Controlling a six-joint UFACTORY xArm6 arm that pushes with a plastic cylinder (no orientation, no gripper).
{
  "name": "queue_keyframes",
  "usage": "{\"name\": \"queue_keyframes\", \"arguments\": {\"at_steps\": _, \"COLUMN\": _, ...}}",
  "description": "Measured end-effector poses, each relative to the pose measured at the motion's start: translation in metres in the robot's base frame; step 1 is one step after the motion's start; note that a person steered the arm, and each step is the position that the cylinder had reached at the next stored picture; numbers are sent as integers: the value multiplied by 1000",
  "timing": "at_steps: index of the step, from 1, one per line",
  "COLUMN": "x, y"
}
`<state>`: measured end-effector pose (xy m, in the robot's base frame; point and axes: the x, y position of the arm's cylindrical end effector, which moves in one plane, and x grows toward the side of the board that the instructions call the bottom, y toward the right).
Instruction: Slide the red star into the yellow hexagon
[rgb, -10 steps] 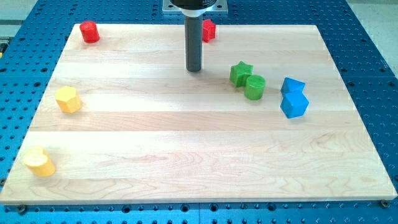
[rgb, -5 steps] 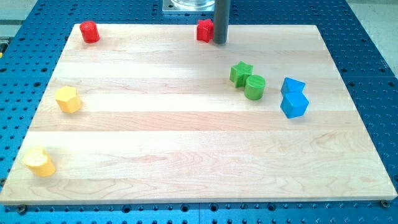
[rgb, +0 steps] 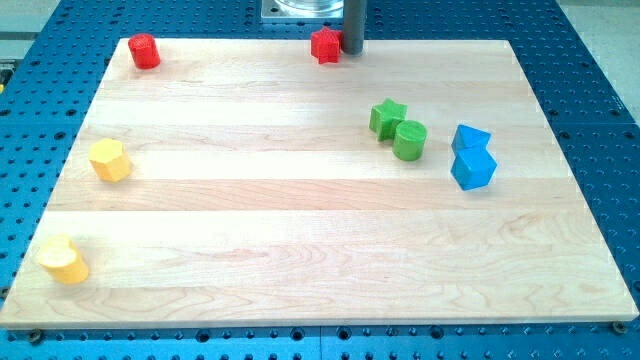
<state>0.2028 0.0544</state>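
The red star (rgb: 325, 46) lies at the view's top edge of the wooden board, near the middle. My tip (rgb: 351, 51) stands right against the star's right side. The yellow hexagon (rgb: 109, 160) sits near the board's left edge, far to the lower left of the star.
A red cylinder (rgb: 145, 50) is at the top left corner. A yellow heart-like block (rgb: 64, 261) is at the bottom left. A green star (rgb: 387, 117) and a green cylinder (rgb: 409, 140) touch right of centre. Two blue blocks (rgb: 471, 155) sit further right.
My tip moved from the board's middle top up and right, to the star's right side, then further toward the top. The red star shifted slightly left.
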Motion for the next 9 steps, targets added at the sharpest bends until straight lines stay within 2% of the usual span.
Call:
{"name": "queue_keyframes", "arguments": {"at_steps": 6, "x": -4, "y": 0}}
{"name": "queue_keyframes", "arguments": {"at_steps": 8, "x": -4, "y": -27}}
{"name": "queue_keyframes", "arguments": {"at_steps": 9, "x": 28, "y": -52}}
